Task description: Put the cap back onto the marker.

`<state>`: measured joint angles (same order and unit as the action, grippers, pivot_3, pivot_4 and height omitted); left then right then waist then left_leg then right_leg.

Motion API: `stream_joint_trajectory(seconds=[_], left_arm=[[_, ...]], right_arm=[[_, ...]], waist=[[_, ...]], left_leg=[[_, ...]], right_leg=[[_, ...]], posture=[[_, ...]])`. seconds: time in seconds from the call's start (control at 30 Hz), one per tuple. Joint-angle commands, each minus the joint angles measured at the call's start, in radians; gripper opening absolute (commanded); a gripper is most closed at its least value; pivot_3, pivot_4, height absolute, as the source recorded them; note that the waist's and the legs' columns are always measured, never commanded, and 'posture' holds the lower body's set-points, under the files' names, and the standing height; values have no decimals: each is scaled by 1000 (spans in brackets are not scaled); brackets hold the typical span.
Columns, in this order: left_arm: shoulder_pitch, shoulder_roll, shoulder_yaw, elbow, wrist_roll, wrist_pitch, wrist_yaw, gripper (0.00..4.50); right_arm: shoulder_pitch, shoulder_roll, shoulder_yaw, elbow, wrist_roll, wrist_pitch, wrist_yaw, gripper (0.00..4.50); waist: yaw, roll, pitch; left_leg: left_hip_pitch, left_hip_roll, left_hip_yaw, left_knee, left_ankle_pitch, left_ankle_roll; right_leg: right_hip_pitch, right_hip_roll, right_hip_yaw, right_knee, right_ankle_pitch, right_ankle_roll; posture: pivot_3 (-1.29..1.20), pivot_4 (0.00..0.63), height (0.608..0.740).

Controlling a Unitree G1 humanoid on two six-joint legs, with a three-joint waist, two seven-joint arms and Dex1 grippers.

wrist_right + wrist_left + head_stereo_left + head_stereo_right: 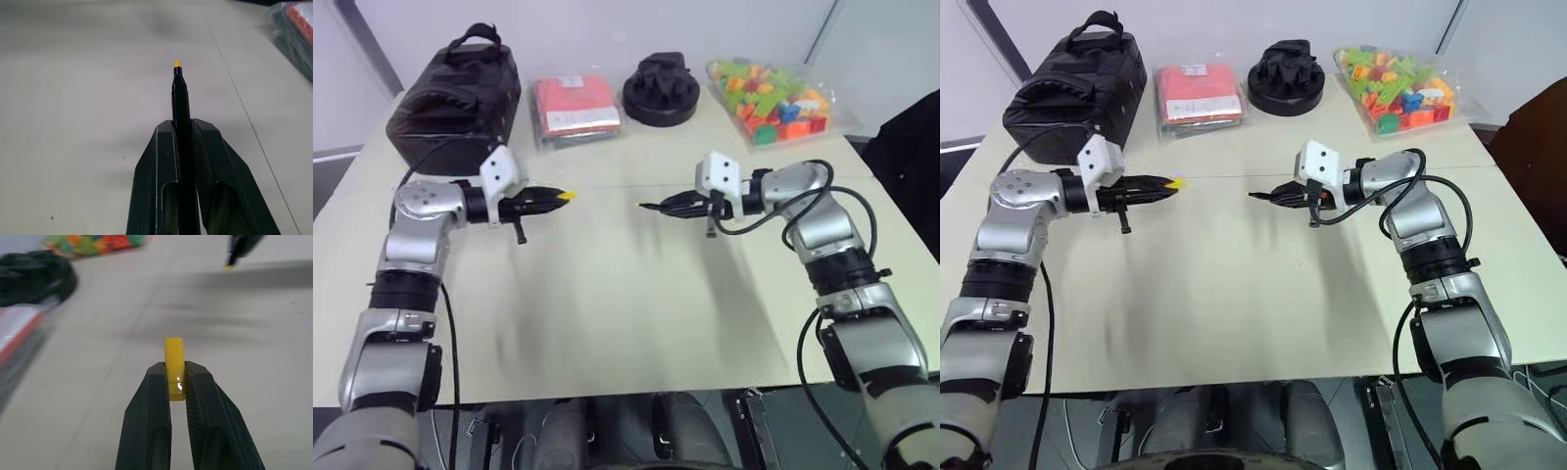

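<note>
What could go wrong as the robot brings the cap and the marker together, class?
1. The left gripper pinches the cap by one end only, so a push from the marker may tilt it or knock it loose.
2. The right gripper holds a thin marker with a small tip; with a wide gap between them above the table, slight misalignment could miss the cap's opening.

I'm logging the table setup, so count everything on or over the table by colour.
Black: 3, the soft fabric bag, round black stand, slim black marker
Yellow: 1, small plastic cap
Red: 1, flat wrapped packet
Multicoloured: 1, clear bag of toy bricks
Total: 6
</note>
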<state>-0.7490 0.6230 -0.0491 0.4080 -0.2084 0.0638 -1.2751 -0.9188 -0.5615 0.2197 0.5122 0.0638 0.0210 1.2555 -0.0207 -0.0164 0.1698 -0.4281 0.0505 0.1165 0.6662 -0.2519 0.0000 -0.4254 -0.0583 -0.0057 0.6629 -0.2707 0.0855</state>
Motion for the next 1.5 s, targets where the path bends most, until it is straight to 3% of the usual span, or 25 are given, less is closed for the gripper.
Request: stream_joint_trajectory(seconds=[0.03, 0.57, 1.5], left_arm=[[-40, -19, -21, -52, -14, -3, -20, 30], [-112, -93, -51, 98, 18, -93, -26, 30], [-113, -125, -65, 129, 46, -128, -20, 30]], right_arm=[[-50, 20, -3, 1, -2, -40, 8, 0], [-38, 56, 7, -37, -17, -40, 2, 0], [-15, 81, 6, -94, -5, 1, -6, 0]], waist=[[2, 0, 0], [4, 0, 0], [5, 0, 0]], left_leg=[[0, 0, 0, 0, 0, 0], [0, 0, 0, 0, 0, 0], [0, 0, -1, 0, 0, 0]], right_leg=[[0, 0, 0, 0, 0, 0], [0, 0, 0, 0, 0, 0], [0, 0, 0, 0, 0, 0]], posture=[[0, 150, 740], [0, 150, 740], [0, 150, 740]])
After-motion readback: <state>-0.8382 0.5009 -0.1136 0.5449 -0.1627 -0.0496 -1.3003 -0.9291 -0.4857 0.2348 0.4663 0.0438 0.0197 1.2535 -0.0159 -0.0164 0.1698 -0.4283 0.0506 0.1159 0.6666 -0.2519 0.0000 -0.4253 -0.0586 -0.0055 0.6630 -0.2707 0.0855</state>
